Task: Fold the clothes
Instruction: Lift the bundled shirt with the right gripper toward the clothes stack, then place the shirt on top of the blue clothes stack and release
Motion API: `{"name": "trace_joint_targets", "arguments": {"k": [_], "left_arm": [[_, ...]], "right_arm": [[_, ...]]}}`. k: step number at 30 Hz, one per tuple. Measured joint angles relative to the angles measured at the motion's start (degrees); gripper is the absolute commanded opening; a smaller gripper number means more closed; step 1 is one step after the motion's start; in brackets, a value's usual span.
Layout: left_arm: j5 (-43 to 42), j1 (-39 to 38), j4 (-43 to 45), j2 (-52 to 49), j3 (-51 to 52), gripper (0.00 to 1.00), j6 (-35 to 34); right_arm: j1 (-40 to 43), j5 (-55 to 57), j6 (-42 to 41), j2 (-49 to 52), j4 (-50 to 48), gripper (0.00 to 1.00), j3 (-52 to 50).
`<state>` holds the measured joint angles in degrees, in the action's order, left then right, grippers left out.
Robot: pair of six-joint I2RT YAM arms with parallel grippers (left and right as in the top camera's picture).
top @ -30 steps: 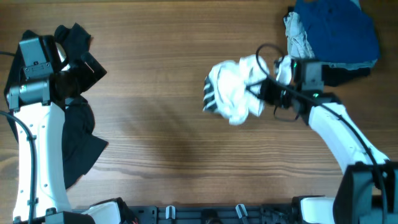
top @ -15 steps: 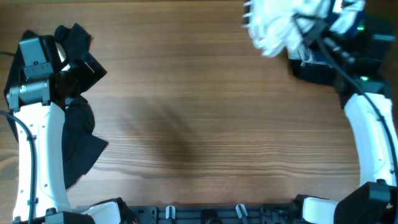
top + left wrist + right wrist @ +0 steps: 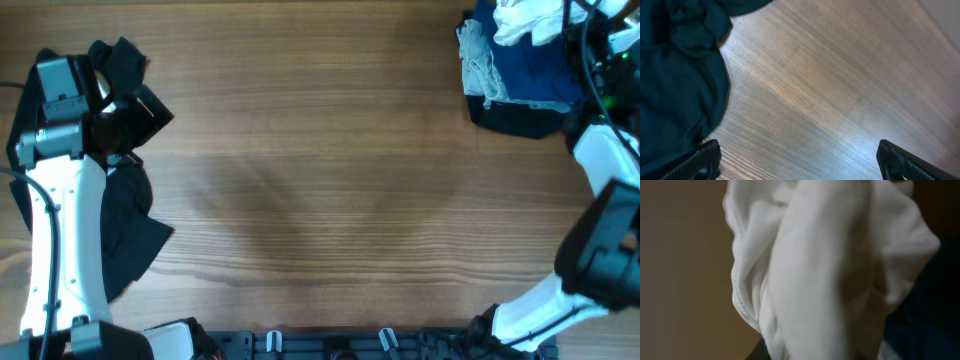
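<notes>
White T-shirt (image 3: 528,18), bunched in clamped right fingers over blue garment (image 3: 540,72), left fingers (image 3: 700,160) apart: may drop crumpled, off surface (image 3: 320,150) edge.

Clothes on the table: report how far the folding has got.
Done: nothing looks folded. In hand: the right gripper holds the bunched white T-shirt over the crumpled blue garment, next to the grey garment. Still to do: every piece, including the black garment beside the open left gripper.
</notes>
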<state>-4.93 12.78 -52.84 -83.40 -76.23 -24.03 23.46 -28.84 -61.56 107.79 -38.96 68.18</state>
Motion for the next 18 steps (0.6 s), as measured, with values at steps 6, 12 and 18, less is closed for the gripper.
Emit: {"name": "trace_joint_targets", "arguments": {"k": [6,12,18], "left_arm": [[0.0,0.0,0.3,-3.7,0.0,1.00,0.0],[0.0,0.0,1.4,-6.8,0.0,1.00,0.0],[0.0,0.0,2.0,-8.3,0.0,1.00,0.0]], "right_arm": [[1.1,3.2,-6.2,13.9,-7.0,0.04,0.4],[1.5,3.5,-5.1,19.4,-6.3,0.82,1.2],[2.0,-1.3,0.9,17.5,-4.5,1.00,2.5]]}}
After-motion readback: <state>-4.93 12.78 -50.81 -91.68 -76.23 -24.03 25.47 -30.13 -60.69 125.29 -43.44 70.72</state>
